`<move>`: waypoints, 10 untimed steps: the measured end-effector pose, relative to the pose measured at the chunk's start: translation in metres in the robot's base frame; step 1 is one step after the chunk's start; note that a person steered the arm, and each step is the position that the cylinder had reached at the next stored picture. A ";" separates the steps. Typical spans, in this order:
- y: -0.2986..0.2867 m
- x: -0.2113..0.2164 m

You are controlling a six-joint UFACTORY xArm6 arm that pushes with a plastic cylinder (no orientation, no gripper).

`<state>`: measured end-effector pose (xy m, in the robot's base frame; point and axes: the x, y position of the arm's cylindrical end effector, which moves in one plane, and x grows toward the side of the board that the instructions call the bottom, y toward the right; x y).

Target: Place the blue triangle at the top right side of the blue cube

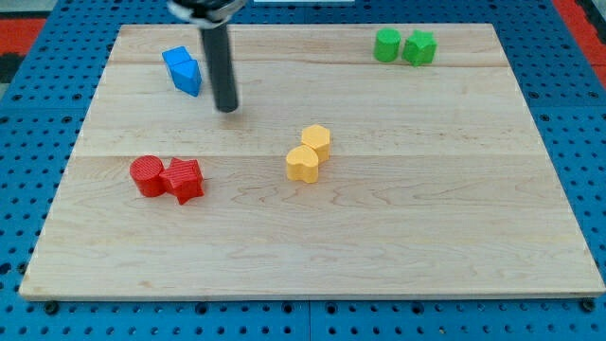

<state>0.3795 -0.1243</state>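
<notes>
Two blue blocks touch near the view's top left: the blue cube [176,61] at the upper left and the blue triangle [190,78] against its lower right side. My tip [226,108] rests on the wooden board [379,227], a short way to the right of and below the blue triangle, apart from it. The dark rod rises from the tip to the view's top edge.
A red cylinder [147,176] and a red star [184,179] touch at the left. Two yellow blocks [310,152] touch at the centre. A green cylinder [386,44] and a green block [419,47] sit at the top right. Blue pegboard surrounds the board.
</notes>
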 end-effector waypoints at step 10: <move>0.041 -0.108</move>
<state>0.2713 -0.0830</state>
